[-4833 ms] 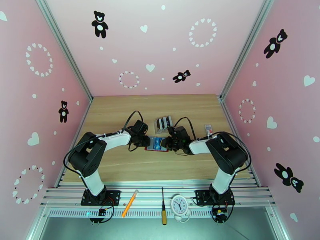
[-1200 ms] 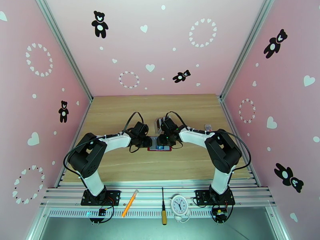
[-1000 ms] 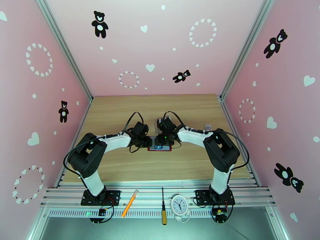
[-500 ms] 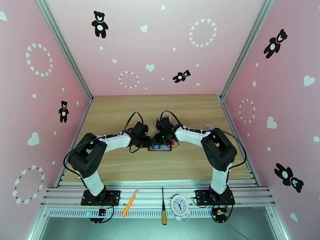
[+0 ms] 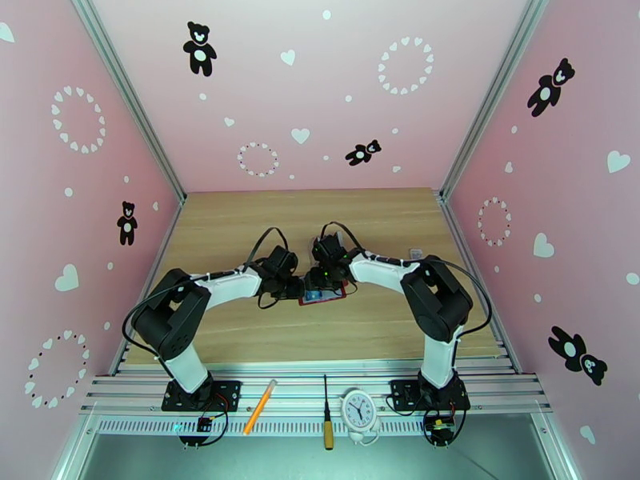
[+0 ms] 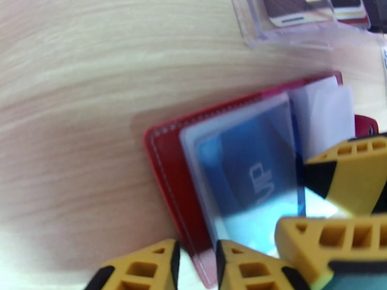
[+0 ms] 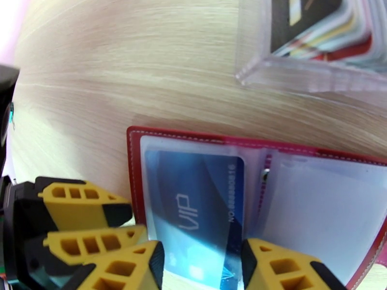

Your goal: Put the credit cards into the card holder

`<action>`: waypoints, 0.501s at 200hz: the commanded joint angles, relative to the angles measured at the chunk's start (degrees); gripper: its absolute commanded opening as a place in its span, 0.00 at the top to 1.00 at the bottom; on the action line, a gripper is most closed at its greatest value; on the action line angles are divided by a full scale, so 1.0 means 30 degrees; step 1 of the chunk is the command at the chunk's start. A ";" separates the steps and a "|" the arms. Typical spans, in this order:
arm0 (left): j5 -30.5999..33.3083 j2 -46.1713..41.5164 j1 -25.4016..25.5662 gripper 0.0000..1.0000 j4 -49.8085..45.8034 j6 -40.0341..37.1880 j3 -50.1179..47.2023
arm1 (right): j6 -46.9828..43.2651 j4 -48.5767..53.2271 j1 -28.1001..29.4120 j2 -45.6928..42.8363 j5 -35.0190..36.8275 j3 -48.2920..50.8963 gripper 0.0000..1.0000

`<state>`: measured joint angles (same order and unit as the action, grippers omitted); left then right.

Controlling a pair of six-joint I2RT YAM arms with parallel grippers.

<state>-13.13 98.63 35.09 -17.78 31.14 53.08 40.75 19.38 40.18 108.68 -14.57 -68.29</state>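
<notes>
The dark-red card holder [image 5: 333,297] lies open on the table between both arms. A teal-blue card [image 7: 193,189] marked VIP sits inside its left clear pocket [image 6: 251,175]. My left gripper [image 6: 196,250] is partly open at the holder's left cover edge [image 6: 162,155]. From the other side, my right gripper [image 7: 200,254] stands open over the near edge of the blue card, a finger on each side. The right-hand clear pocket [image 7: 319,199] looks empty. Other cards, dark brown and pale, stand in a clear slotted stand [image 7: 314,39].
The clear stand [image 6: 300,15] sits just behind the holder, close to both grippers. A small item [image 5: 416,254] lies behind the right forearm. An orange pen [image 5: 260,406], a screwdriver [image 5: 326,422] and a small clock [image 5: 359,410] rest on the front rail.
My right arm swung from the holder's right side to above it and lowered onto the blue card. The holder has turned slightly. The left arm barely moved.
</notes>
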 commanded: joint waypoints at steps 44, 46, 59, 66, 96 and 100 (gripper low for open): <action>-0.0080 -0.1135 -0.0298 0.68 -0.1005 -0.0549 0.0592 | 0.0043 0.0186 -0.0327 -0.0536 0.0089 0.0487 0.72; -0.0064 -0.1152 -0.0315 0.68 -0.1028 -0.0560 0.0567 | 0.0018 0.0190 -0.0328 -0.0542 0.0083 0.0481 0.74; 0.0035 -0.1215 -0.0356 0.68 -0.1103 -0.0615 0.0422 | -0.0019 0.0168 -0.0323 -0.0515 0.0077 0.0477 0.81; 0.0052 -0.1216 -0.0345 0.68 -0.1127 -0.0644 0.0305 | -0.0032 0.0161 -0.0357 -0.0487 0.0080 0.0477 0.84; 0.0165 -0.1128 -0.0391 0.69 -0.0971 -0.0601 -0.0292 | -0.0181 0.0200 -0.0460 -0.0444 0.0168 0.0474 0.88; 0.0168 -0.1105 -0.0411 0.69 -0.0911 -0.0594 -0.0366 | -0.0191 0.0242 -0.0499 -0.0448 0.0176 0.0458 0.89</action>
<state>-13.08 96.60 34.26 -19.77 30.20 53.80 40.91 19.33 39.13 108.68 -14.44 -67.48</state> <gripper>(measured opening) 0.311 0.123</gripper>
